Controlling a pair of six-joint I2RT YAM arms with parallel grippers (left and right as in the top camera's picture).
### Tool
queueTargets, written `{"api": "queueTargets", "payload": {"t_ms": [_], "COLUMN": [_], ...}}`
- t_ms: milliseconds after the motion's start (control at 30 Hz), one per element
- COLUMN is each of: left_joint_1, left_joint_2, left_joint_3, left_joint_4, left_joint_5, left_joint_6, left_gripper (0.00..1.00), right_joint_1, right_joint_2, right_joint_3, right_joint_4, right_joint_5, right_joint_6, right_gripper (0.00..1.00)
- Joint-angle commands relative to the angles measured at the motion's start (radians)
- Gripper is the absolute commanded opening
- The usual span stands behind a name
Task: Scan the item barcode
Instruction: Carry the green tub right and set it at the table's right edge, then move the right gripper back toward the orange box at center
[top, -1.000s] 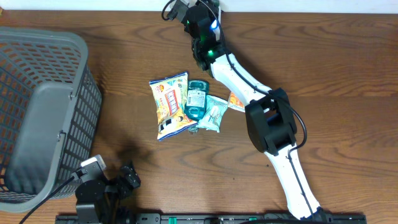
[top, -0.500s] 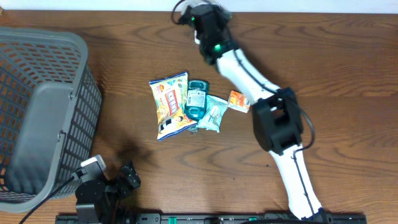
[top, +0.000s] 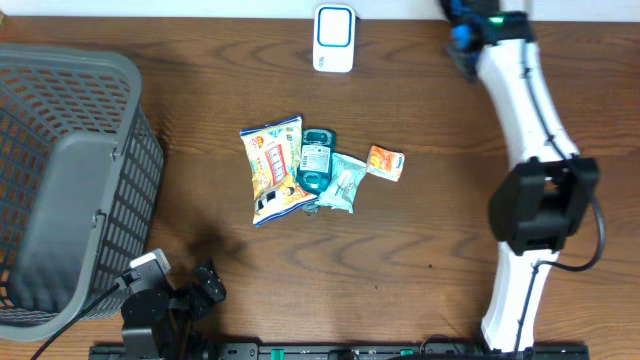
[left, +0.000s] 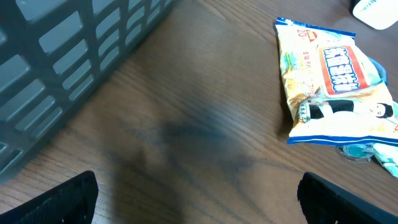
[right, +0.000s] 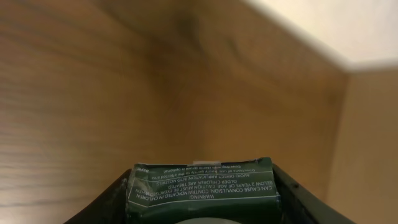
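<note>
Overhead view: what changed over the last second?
The right gripper, shut on a dark green packet, swung from the table's top centre to its top right, uncovering the white device there. The snack pile, the basket and the open left gripper stayed as they were.

I watch my right arm (top: 528, 100) swing from the desk's (top: 200, 130) back centre to its far right corner, taking the right gripper (top: 458, 35) and its green pack (right: 202, 186) along. The white scanner (top: 333, 25) now shows, uncovered.
</note>
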Motion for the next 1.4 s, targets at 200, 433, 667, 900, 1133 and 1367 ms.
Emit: {"api": "queueTargets", "payload": {"t_ms": [200, 433, 667, 900, 1133, 1367], "left_joint_1": [0.006, 0.006, 0.006, 0.006, 0.006, 0.006], "left_joint_2": [-0.002, -0.002, -0.002, -0.002, -0.002, -0.002], "left_joint_3": [0.009, 0.009, 0.009, 0.009, 0.009, 0.009], "left_joint_4": [-0.012, -0.012, -0.012, -0.012, -0.012, -0.012], "left_joint_5": [0.013, 0.013, 0.013, 0.013, 0.013, 0.013], "left_joint_6": [-0.002, -0.002, -0.002, -0.002, -0.002, -0.002], "left_gripper": [0.97, 0.98, 0.98, 0.98, 0.98, 0.98], "right_joint_1": [-0.356, -0.531, -0.643, -0.674, -0.591, -0.347], "right_joint_2": [0.009, 0.009, -0.007, -0.093, -0.275, -0.380], "right_joint_3": [-0.135, -0.299, -0.301, -0.241, -0.241, -0.241], "right_joint_4": [0.020, 0.127, 0.109, 0.054, 0.039, -0.093], "right_joint_5": [-0.193, -0.194, -0.338, -0.540, -0.849, -0.806], "right_joint_6": [0.129, 0.182, 0.350, 0.360, 0.433, 0.562], "right_gripper": [0.36, 0.42, 0.94, 0.99, 0.99, 0.99]}}
